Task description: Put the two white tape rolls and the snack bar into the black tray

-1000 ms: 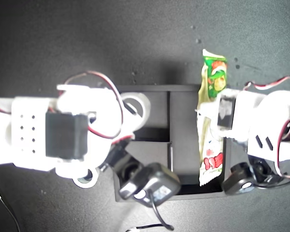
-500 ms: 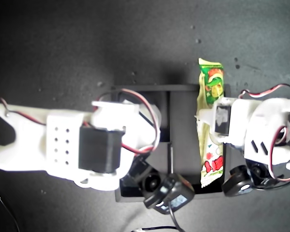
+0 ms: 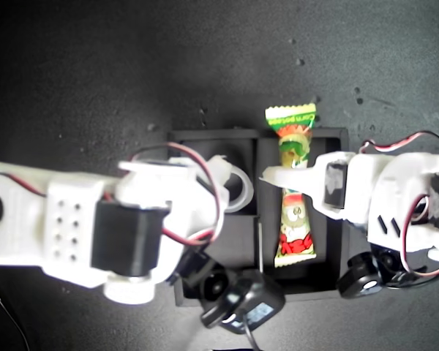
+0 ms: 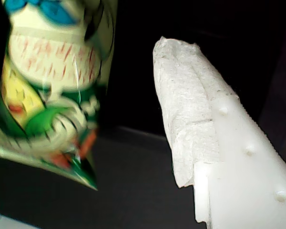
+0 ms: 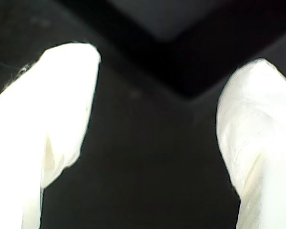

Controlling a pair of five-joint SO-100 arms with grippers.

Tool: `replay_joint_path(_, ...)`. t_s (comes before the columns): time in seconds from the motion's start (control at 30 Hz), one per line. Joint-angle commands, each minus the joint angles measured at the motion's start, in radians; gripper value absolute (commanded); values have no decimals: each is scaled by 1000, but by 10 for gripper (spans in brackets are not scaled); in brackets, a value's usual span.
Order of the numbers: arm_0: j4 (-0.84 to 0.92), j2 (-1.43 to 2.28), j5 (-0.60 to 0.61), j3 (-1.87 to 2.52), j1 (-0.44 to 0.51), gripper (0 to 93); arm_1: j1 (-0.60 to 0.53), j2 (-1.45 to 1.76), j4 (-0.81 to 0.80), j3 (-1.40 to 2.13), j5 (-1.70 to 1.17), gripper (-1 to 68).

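Black tabletop (image 3: 95, 73) lies under everything, and much of the scene is hidden by our two white arms reaching in from the exterior view's left and right. Nearest, the black wrist cameras cover the near wall of the black tray (image 3: 205, 135). The arm from the exterior view's left covers most of the two small compartments. At its edge, over the far small compartment, a white ring (image 3: 235, 186) shows; we cannot tell whether it is a tape roll or part of the arm, and we cannot make out either roll for certain. Our second gripper (image 5: 155, 119) has its fingers (image 5: 62, 105) spread wide with nothing between them, above dark tray floor.

The snack bar (image 3: 296, 227) sits in the long compartment, red end near, green end poking past the far wall. Our first gripper (image 3: 278, 175) crosses it about midway. In its wrist view one padded finger (image 4: 190, 105) stands apart from the wrapper (image 4: 52, 95); the other finger is out of sight, so we cannot tell whether the bar is clamped or let go.
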Motion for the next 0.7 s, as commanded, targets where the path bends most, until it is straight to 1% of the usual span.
replay_joint_path(0.0, -9, 290, -69, 259, 25, 178, 38, 15, 29, -25, 75, 236)
replay_joint_path(0.07, -74, 410, -117, 433, 66, 176, 66, 23, 86, -49, 173, 178)
replay_joint_path(0.1, -124, 476, -140, 532, 91, 175, 83, 23, 126, -67, 242, 135)
replay_joint_path(0.13, -178, 540, -166, 635, 118, 174, 104, 26, 161, -83, 318, 66)
replay_joint_path(0.17, -235, 603, -193, 733, 147, 173, 126, 28, 198, -97, 400, 23)
replay_joint_path(0.3, -495, 776, -290, 1081, 279, 164, 138, 32, 261, -138, 543, 3)
replay_joint_path(0.43, -670, 765, -354, 1223, 390, 159, 156, 32, 318, -189, 719, -2)
replay_joint_path(0.53, -741, 701, -379, 1233, 440, 158, 176, 34, 376, -233, 850, -3)
replay_joint_path(0.67, -816, 653, -400, 1262, 465, 158, 186, 34, 480, -337, 957, -4)
